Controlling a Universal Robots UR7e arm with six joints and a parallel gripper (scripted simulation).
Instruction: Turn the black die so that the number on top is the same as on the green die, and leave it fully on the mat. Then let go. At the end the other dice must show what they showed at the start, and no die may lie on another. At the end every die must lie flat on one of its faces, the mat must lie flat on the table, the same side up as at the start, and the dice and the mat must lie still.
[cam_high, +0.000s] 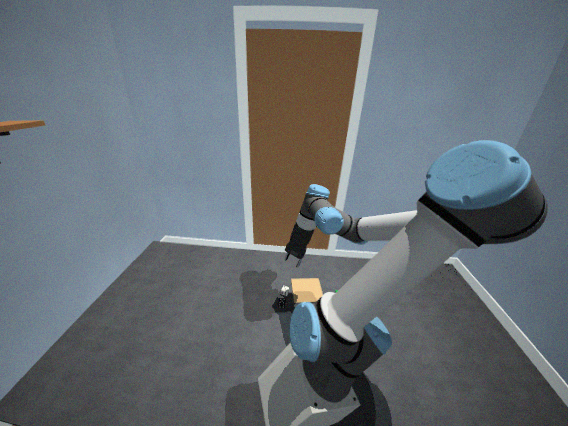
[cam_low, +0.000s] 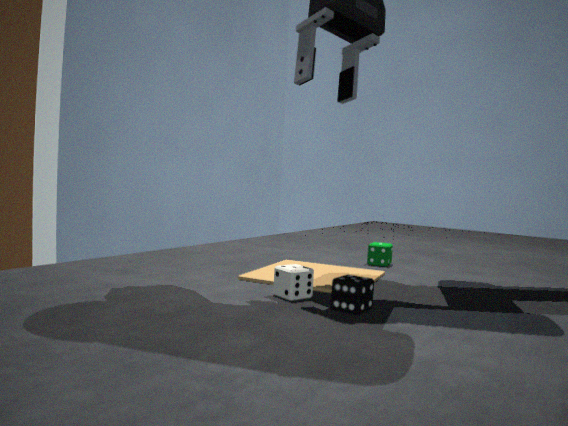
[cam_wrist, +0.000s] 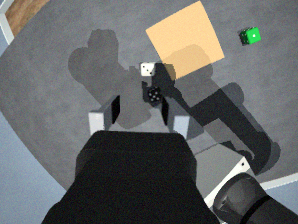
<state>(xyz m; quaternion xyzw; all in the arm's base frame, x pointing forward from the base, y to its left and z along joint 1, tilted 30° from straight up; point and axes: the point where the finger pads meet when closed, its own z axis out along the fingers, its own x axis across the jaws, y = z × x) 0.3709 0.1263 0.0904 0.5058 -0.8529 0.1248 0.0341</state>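
The black die (cam_low: 352, 293) lies flat on the grey table, just off the near edge of the tan mat (cam_low: 315, 272). It also shows in the wrist view (cam_wrist: 153, 95), and its top number is too small to read. The green die (cam_low: 380, 254) lies flat on the table beyond the mat, apart from it, and also shows in the wrist view (cam_wrist: 250, 36). My gripper (cam_low: 322, 92) is open and empty. It hangs high above the table, roughly over the black die (cam_high: 283, 302).
A white die (cam_low: 294, 282) lies next to the black die at the mat's corner, a small gap between them. The arm's base stands in front of the mat (cam_high: 306, 289) in the top view. A door (cam_high: 300, 135) is in the far wall.
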